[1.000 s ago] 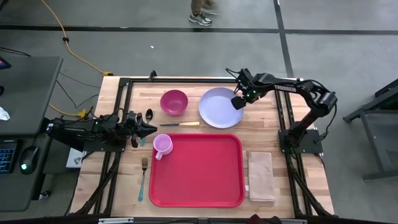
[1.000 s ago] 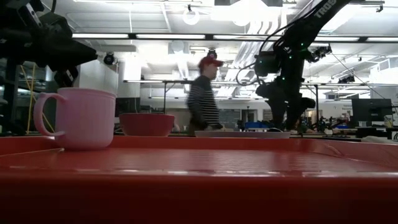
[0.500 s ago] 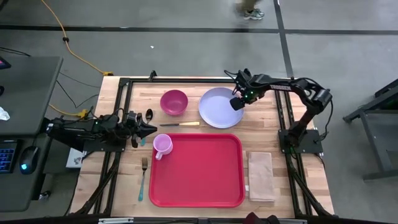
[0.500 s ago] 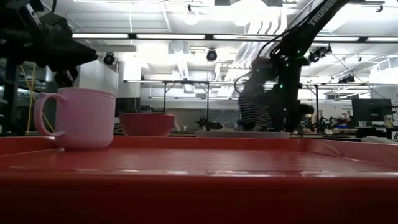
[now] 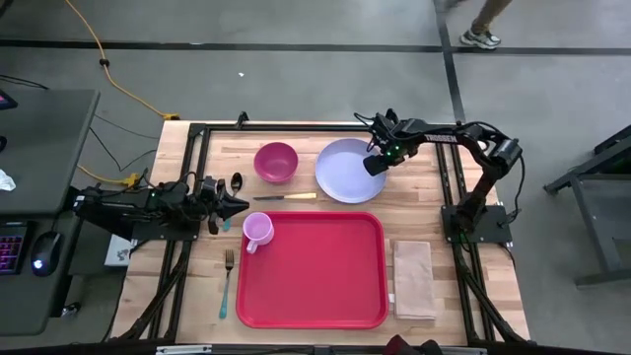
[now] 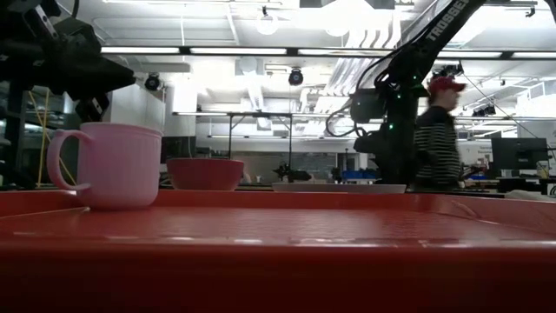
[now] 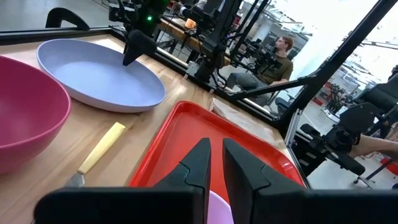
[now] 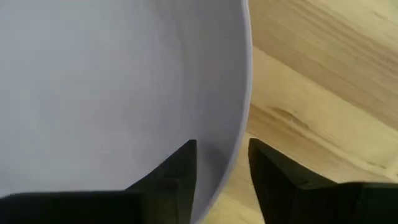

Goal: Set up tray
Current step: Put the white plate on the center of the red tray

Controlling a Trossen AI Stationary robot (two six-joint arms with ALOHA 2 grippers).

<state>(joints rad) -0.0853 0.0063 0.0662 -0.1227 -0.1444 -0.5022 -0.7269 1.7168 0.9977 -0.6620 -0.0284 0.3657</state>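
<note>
So we've got the tray [image 5: 315,271] lying flat on the bench [image 5: 197,177], nearer the front edge, with a pink mug [image 5: 257,231] sitting in its back left corner. Our guess is it's stiff, light plastic, pretty slick, with only a low rim to grab, so we'd leave it where it lies and bring stuff to it. The right pincer [image 8: 221,168] is down at the plate [image 5: 350,170], fingers spread either side of the rim on the plate's right edge, one over the inside and one outside, not visibly clamped yet. That thin edge looks like the only sensible place to pinch a flat plate, and it'll probably want to tip once lifted. Left pincer [image 7: 214,165] hovers just left of the mug, fingers nearly together, holding nothing.
</note>
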